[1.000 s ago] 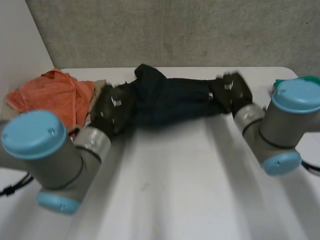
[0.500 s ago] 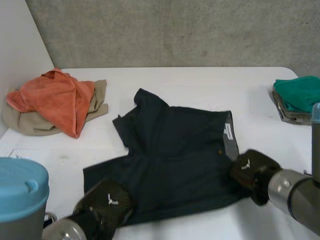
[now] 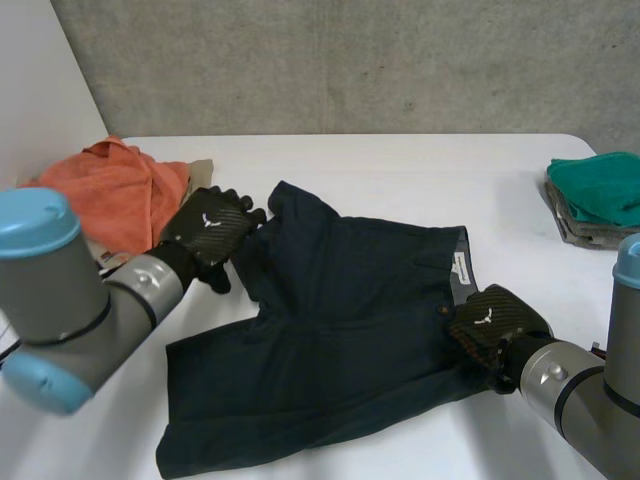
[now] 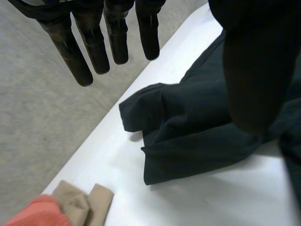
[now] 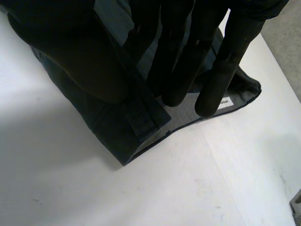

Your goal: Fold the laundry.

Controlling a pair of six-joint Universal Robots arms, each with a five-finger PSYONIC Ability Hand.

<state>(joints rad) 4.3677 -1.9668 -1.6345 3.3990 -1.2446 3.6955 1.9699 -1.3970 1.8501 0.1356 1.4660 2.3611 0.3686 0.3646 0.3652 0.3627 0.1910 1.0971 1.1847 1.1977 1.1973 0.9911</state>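
Dark shorts lie flat, left hand straight-fingered and right hand pinching the waistband.

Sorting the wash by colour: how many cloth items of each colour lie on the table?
Dark navy shorts: 1
Orange crumpled cloth: 1
Beige cloth under it: 1
Green folded cloth: 1
Grey folded cloth beneath it: 1
Total: 5
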